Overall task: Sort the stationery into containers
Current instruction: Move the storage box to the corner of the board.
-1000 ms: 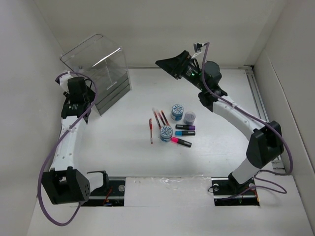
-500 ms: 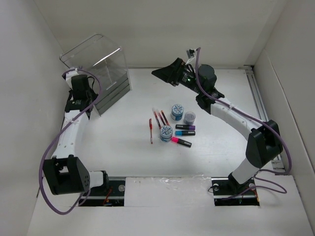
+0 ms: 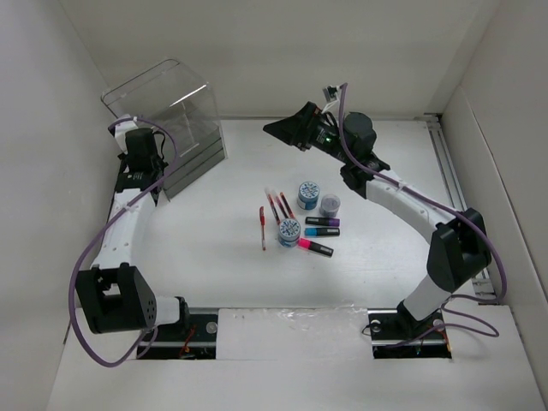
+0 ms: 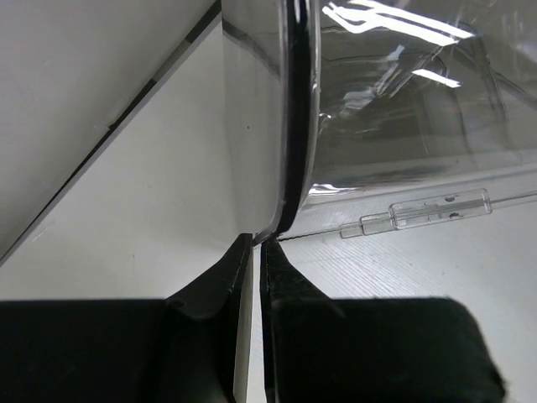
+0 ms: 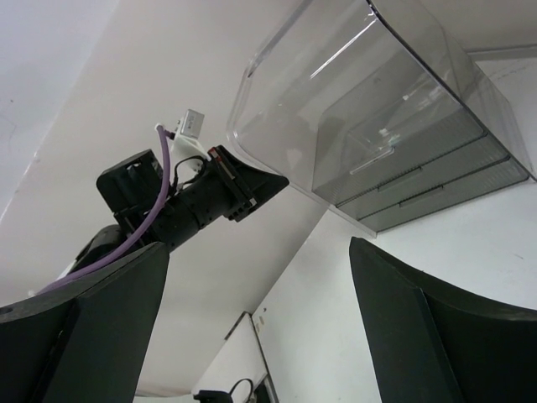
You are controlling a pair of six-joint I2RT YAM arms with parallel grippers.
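Observation:
The clear acrylic box (image 3: 167, 116) stands at the back left, with shallow drawers (image 3: 201, 158) at its base. My left gripper (image 3: 156, 167) is at its left side. In the left wrist view the gripper (image 4: 256, 243) is shut, its tips pinching the bottom end of the lid's dark edge (image 4: 294, 126). My right gripper (image 3: 287, 128) hangs open in the air at the back middle, holding nothing. It faces the box (image 5: 377, 101) and the left gripper (image 5: 252, 185). On the table lie three round tubs (image 3: 308, 192), three short markers (image 3: 323, 226) and several red pens (image 3: 274, 205).
White walls close in the table on the left, back and right. A metal rail (image 3: 454, 184) runs along the right edge. The arm bases (image 3: 282, 330) sit at the near edge. The stationery lies in a tight cluster at mid-table.
My left gripper has shut on the lid's edge, and the arm has moved slightly forward and to the right. The box's top has shifted slightly. The right gripper has lowered a little.

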